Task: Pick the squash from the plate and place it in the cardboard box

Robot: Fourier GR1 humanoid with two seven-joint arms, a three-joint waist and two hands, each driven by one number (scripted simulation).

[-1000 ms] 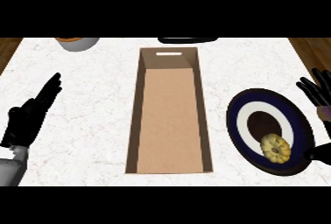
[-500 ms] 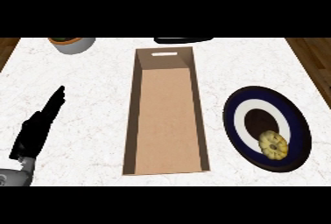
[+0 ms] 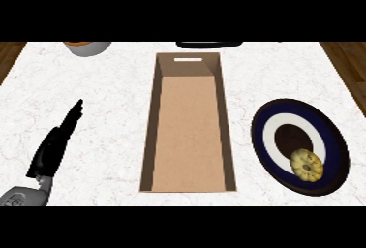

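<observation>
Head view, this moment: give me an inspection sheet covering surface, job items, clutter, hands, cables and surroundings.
Surface: white marbled counter.
Job's things: yellow squash lies on the dark blue plate, toward its near edge; nothing grips it. The long cardboard box stands open in the middle, left of the plate, with nothing inside.
Clutter: grey bowl at the far left edge, dark object at the far edge beyond the box, both cut off.
Hands: left hand at lower left, fingers straight, holding nothing; right hand not in view.
Cables: nothing seen.
Surroundings: wooden floor past both far corners of the counter.
</observation>
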